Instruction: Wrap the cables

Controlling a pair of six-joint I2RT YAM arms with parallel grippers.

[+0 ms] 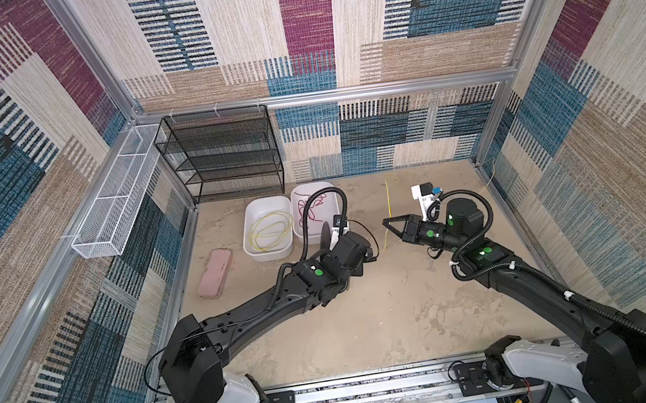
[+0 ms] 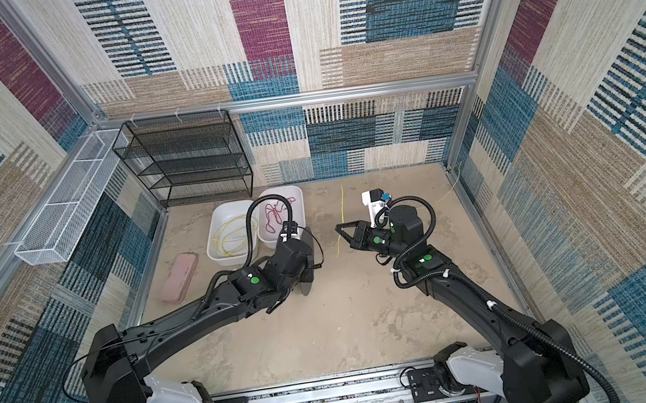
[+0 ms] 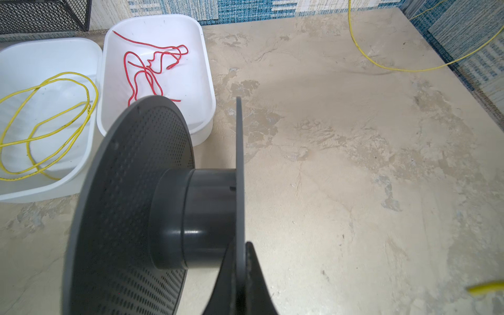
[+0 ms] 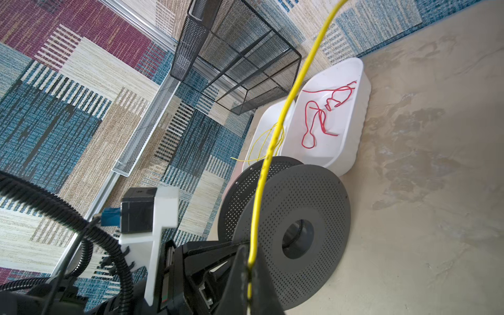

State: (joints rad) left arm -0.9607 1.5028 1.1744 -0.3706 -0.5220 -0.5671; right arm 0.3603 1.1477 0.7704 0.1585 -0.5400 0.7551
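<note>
A long yellow cable (image 1: 388, 198) runs over the table's far middle, and my right gripper (image 1: 385, 222) is shut on it. The wrist view shows the cable (image 4: 272, 152) pinched between the right gripper's (image 4: 249, 266) tips. More yellow cable (image 3: 54, 122) lies in loose loops in a white tub (image 1: 248, 220). My left gripper (image 3: 241, 253) is shut on the thin flange of a grey perforated spool (image 3: 131, 204), which stands on edge on the table. The spool's hub (image 3: 201, 218) is bare. In both top views the left wrist hides the left jaws.
A second white tub (image 1: 326, 193) holds a thin red cord (image 3: 147, 71). A black mesh shelf (image 1: 223, 156) stands at the back, with a white mesh basket (image 1: 115, 194) on the left wall. A pink case (image 1: 215, 273) lies at the left.
</note>
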